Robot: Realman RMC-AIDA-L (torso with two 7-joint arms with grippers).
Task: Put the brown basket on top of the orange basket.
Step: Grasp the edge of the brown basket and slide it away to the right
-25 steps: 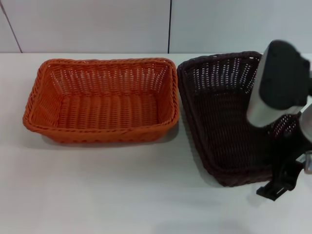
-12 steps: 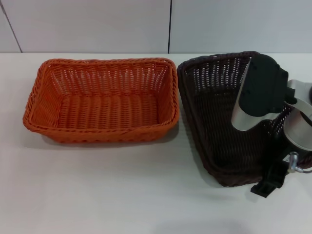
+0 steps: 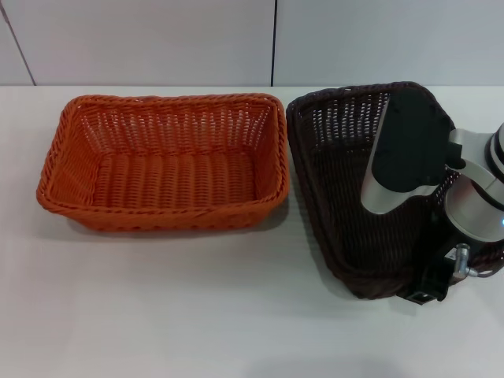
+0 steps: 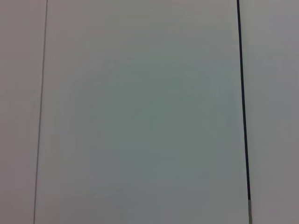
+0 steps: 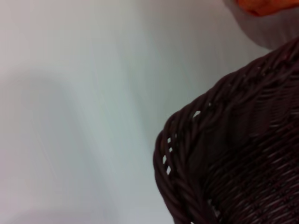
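I see the orange basket (image 3: pixel 164 161) resting well left of my right gripper (image 3: pixel 429 287), which sits at the near rim of the brown basket (image 3: pixel 346 181); finger state I cannot tell, so I judge I'm reaching to grasp, then lift and carry it left.

The orange basket (image 3: pixel 161 161) and the brown basket (image 3: pixel 346 181) are both showing a woven wicker-style weave with braided rims, rough and ribbed, the strands looking faintly glossy like plastic (the right wrist view is catching that sheen on the dark corner (image 5: pixel 224 163)). They are sitting on a white table (image 3: pixel 197 315) that is looking smooth and matt. At the right of the frame, the right arm (image 3: pixel 409 150) is showing matt black casing edged in brushed silver metal.
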